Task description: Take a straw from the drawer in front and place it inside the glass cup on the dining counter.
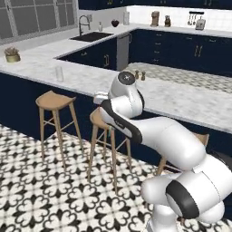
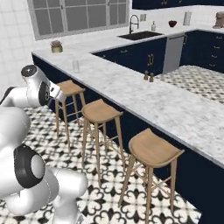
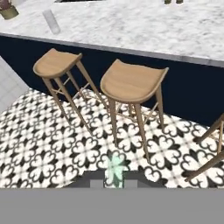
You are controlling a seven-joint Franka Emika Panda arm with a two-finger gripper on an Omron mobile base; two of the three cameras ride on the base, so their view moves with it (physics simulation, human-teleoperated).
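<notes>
Nearest to us in the hand view, our hand (image 3: pixel 114 180) has its two dark tips drawn in narrow around a thin pale stick, the straw (image 3: pixel 115 168), which stands up between them over the patterned black-and-white floor (image 3: pixel 52 153). We hold that straw pinched between the tips, and it looks slightly greenish white here. Beyond it stand two wooden stools (image 3: pixel 133 83) side by side, tucked against the navy base of the dining bench (image 3: pixel 131 26), whose veined marble top runs across the top of that view. On that marble, roughly straight beyond the left stool, we see the glass cup (image 3: pixel 51 21), clear and upright, with a small potted plant (image 3: pixel 8 8) near it at the corner. From the left base view our white arm (image 1: pixel 149 131) bends low in front of the stools, and the glass cup (image 1: pixel 59 73) stands alone on the bench top, well apart from the two small brown shakers (image 1: pixel 139 75) farther along. From the right base view the glass cup (image 2: pixel 76 65) sits near the far end of the bench, the potted plant (image 2: pixel 56 46) behind it, and the sink (image 2: pixel 140 35) lies on the far worktop under the window.
</notes>
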